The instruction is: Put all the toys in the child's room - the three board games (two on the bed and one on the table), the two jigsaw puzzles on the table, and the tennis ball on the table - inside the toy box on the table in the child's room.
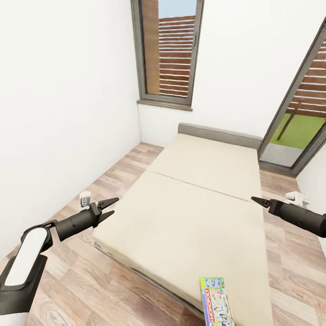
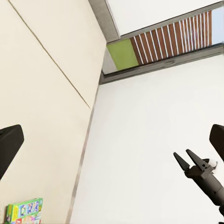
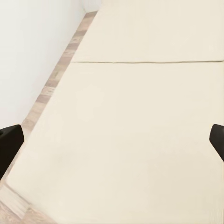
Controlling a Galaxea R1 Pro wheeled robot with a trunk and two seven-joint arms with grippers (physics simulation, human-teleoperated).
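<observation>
A board game (image 1: 216,301), a white-green Monopoly box, lies flat on the near end of the bed (image 1: 199,199), close to the mattress edge. It also appears in the left wrist view (image 2: 24,211). My left gripper (image 1: 110,206) hangs open over the floor beside the bed's left edge, empty. Over the bed's right edge my right gripper (image 1: 256,200) is open and empty, its fingers (image 2: 181,161) spread. The beige mattress (image 3: 140,116) lies below it. The table, toy box, jigsaw puzzles and tennis ball are out of view.
A white wall (image 1: 59,113) runs along the left with a strip of wood-plank floor (image 1: 117,172) between it and the bed. A tall window (image 1: 168,52) is behind the headboard, and a glass door (image 1: 299,131) at the right.
</observation>
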